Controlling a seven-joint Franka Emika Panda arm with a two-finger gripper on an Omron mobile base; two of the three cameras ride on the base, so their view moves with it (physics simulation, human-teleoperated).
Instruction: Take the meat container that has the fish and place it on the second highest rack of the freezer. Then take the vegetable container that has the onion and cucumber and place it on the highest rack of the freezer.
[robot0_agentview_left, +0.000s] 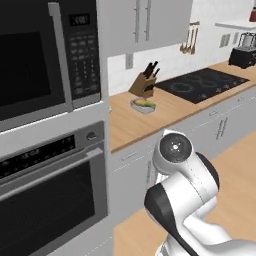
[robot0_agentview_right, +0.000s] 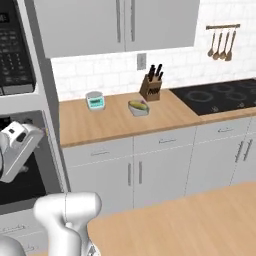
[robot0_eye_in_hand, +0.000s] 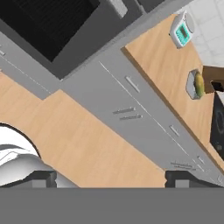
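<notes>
You are parking the gripper (robot0_eye_in_hand: 111, 177) with its tips spread apart, gripping nothing, since the cucumber (robot0_agentview_right: 138, 105) is lying in its container (robot0_agentview_right: 138, 110) far off beside the knife block (robot0_agentview_right: 151, 84).

**Vegetable container on the wooden counter**

A small shallow grey vegetable container (robot0_agentview_right: 138, 108) sits upright on the wooden counter (robot0_agentview_right: 115, 122), toward its back edge, just in front of the knife block (robot0_agentview_right: 151, 86) and near the left edge of the black cooktop (robot0_agentview_right: 220, 95); inside lies the cucumber (robot0_agentview_right: 138, 105), an elongated yellow-green vegetable nearly as long as the tray; the onion cannot be made out at this size.
</notes>
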